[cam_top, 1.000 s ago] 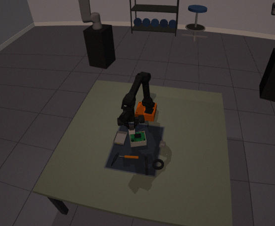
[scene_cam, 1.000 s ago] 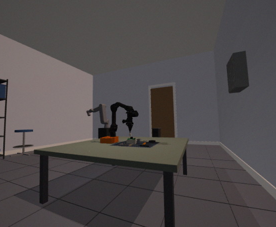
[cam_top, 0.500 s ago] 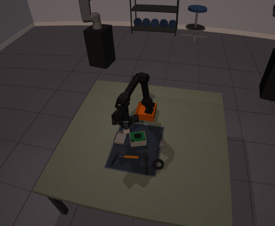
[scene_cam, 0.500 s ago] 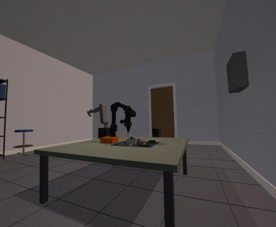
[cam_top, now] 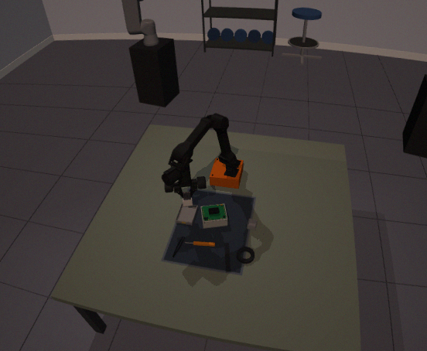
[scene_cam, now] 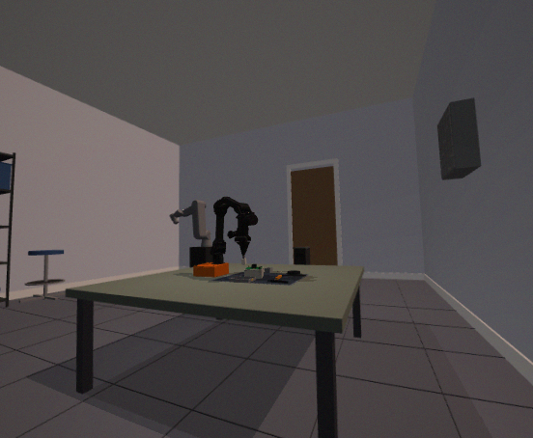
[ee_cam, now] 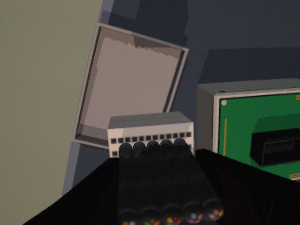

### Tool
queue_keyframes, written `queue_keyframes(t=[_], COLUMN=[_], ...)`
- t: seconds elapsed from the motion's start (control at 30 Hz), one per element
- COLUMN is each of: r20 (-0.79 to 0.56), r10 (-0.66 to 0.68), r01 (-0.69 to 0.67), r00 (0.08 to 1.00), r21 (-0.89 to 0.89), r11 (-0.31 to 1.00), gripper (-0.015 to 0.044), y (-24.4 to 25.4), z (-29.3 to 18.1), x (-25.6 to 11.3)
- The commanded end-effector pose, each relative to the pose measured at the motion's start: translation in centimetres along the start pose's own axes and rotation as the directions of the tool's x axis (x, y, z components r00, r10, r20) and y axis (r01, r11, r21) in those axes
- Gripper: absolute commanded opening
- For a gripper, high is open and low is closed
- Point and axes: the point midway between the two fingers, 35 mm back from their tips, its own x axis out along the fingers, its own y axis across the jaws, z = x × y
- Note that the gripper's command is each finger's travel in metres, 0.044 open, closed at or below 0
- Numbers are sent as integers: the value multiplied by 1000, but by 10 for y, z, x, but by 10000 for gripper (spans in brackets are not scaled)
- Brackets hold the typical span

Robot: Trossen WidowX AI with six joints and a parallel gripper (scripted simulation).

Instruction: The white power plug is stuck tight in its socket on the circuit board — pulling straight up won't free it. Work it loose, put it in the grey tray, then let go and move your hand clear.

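One black six-joint robot arm point(cam_top: 214, 120) point(scene_cam: 225, 205) is reaching from its orange base point(cam_top: 224, 181) point(scene_cam: 210, 270), its parallel-jaw gripper point(cam_top: 188, 193) point(scene_cam: 243, 257) point(ee_cam: 157, 163) gripping the white power plug point(cam_top: 187, 202) point(scene_cam: 243, 261) point(ee_cam: 150, 127) (black wires are bundling up from its top). The plug, free of its socket point(ee_cam: 280, 147), is hanging above the workbench, by an end of the shallow grey tray point(cam_top: 187, 215) point(ee_cam: 131, 81). Just right of the tray, the green circuit board point(cam_top: 220, 215) point(scene_cam: 253, 268) point(ee_cam: 235, 144) is sitting atop its pale block, the black socket standing open. At the near side of the dark blue mat point(cam_top: 208, 262) point(ee_cam: 225, 29), an orange-handled screwdriver point(cam_top: 204, 243) point(scene_cam: 278, 278) is lying beside black tweezers point(cam_top: 178, 247), while a black ring point(cam_top: 240, 255) point(scene_cam: 294, 273) is resting across the mat's right edge.
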Motion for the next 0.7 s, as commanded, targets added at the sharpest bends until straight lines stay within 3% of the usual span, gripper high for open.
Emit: queue_keyframes(t=[0.0,0.67], r20=[5,5], r10=[0,0], r01=[0,0], r00=[1000,1000], r21=[-6,-6], r11=[1000,1000], gripper=[0,0], y=[11,13], z=[4,5], x=[1,36])
